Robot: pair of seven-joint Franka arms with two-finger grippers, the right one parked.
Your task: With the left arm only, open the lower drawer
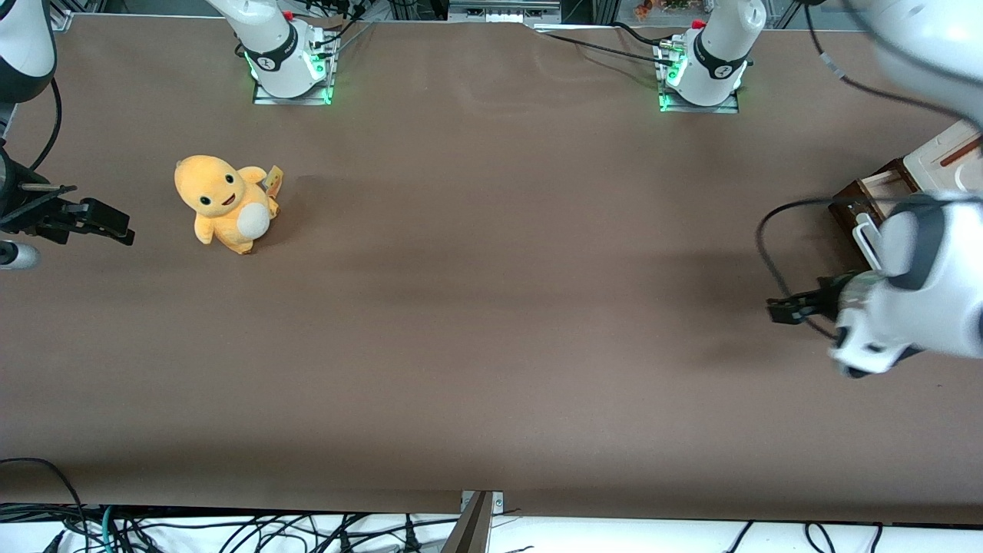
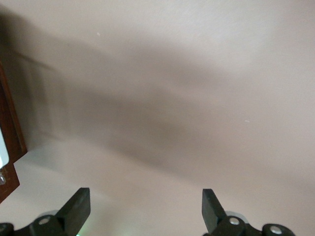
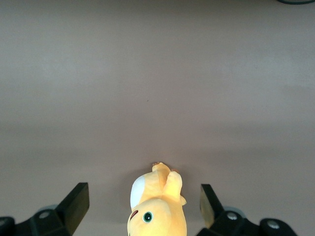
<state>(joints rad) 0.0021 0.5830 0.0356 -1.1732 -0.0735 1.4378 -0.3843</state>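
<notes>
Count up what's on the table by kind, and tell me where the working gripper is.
Plush toys: 1, yellow plush toy
Drawer units: 1, lower drawer pulled out
Grippers at work: 1, gripper open over bare table beside the drawer
Total: 3

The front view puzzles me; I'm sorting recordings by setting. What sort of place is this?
Most likely a robotics lab test bench. The left arm, its gripper open beside the lower drawer, works over a brown table, with loose cables at the table's edge and a plush toy as a prop.

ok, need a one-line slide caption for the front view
Left arm's gripper hovers over the table, nearer the camera than the lower drawer; plush toy toward the parked arm's end.
</notes>
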